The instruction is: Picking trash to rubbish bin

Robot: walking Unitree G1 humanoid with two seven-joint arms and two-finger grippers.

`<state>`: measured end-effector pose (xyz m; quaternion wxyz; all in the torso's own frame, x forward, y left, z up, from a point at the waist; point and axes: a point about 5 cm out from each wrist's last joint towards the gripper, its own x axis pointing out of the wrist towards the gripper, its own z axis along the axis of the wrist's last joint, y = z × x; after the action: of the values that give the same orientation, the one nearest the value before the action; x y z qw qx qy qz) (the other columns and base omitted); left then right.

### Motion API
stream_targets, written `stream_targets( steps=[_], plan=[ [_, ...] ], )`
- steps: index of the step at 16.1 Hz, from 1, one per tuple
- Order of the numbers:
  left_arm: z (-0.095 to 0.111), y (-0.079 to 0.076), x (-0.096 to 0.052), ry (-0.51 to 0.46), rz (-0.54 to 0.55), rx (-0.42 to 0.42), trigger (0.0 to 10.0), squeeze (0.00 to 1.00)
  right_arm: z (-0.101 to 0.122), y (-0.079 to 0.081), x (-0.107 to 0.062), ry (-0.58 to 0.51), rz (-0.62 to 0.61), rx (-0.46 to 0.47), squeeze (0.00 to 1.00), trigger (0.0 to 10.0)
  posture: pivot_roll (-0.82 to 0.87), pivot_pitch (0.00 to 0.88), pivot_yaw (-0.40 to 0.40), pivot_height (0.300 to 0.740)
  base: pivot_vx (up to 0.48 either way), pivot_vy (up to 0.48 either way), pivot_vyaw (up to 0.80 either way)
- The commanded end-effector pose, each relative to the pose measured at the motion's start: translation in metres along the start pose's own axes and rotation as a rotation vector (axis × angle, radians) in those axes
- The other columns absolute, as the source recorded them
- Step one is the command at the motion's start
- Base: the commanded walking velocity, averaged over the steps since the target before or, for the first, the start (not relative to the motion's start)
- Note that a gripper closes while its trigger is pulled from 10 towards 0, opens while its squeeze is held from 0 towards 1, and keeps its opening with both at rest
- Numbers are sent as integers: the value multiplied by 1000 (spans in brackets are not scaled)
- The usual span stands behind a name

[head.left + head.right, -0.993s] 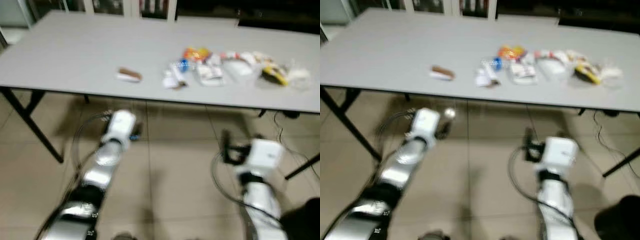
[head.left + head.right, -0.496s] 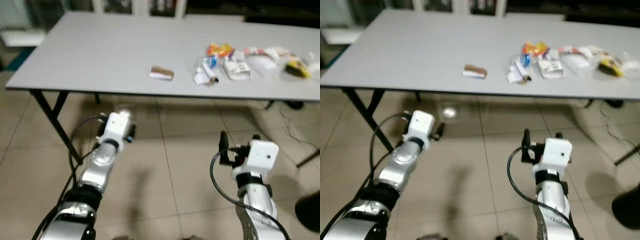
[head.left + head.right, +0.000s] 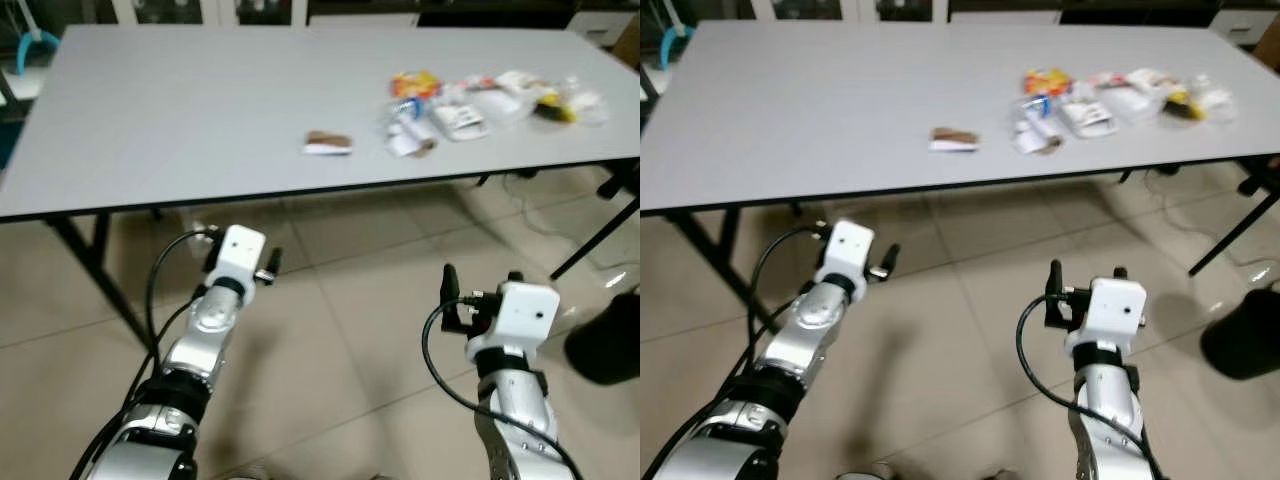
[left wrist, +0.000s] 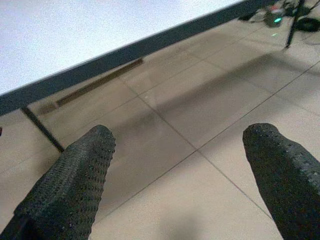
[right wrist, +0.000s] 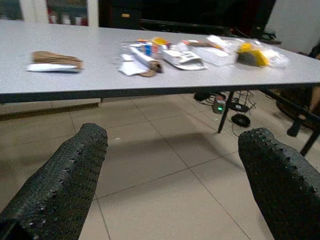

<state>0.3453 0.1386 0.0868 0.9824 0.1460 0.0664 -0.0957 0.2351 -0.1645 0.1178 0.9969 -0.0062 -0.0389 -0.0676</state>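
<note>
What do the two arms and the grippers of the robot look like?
Both arms are silver metal with dark joint rings. The left gripper and right gripper each sit on a white boxy wrist block with looping black cables. The fingers are long, black and covered in small bumps.

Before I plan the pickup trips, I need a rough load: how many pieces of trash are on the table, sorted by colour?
Brown-and-white wrapper, lying apart: 1
Orange-yellow packet: 1
Yellow item: 1
White or clear wrappers in the cluster: about 5; they overlap, so this is approximate
Total: about 8, all on the grey table
</note>
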Motion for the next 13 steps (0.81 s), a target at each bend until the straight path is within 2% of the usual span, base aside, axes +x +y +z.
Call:
stream_targets(
  steps=[1, 3, 5, 9, 13],
  plan=[
    [4, -10, 1, -18, -48, -5, 10000, 0, 0, -4, -1, 0, -5, -33, 0, 10000, 160, 111, -43, 740, 0, 0, 0],
    [8, -10, 1, -42, -82, -19, 10000, 0, 0, 0, 1, -6, 8, -38, 0, 10000, 163, 107, -34, 740, 0, 0, 0],
    [12, -8, 3, -54, -92, -19, 10000, 0, 1, 5, 4, -16, 13, -34, 0, 10000, 169, 99, -24, 740, 353, 0, 0],
    [14, -9, 4, -62, -100, -26, 10000, 0, -1, 12, 8, -23, 25, -26, 0, 10000, 180, 82, -21, 740, 414, 0, 0],
    [13, -9, 4, -63, -100, -31, 10000, 0, 0, 12, 12, -35, 30, -29, 0, 10000, 182, 79, -20, 740, 480, 0, 0]
  ],
)
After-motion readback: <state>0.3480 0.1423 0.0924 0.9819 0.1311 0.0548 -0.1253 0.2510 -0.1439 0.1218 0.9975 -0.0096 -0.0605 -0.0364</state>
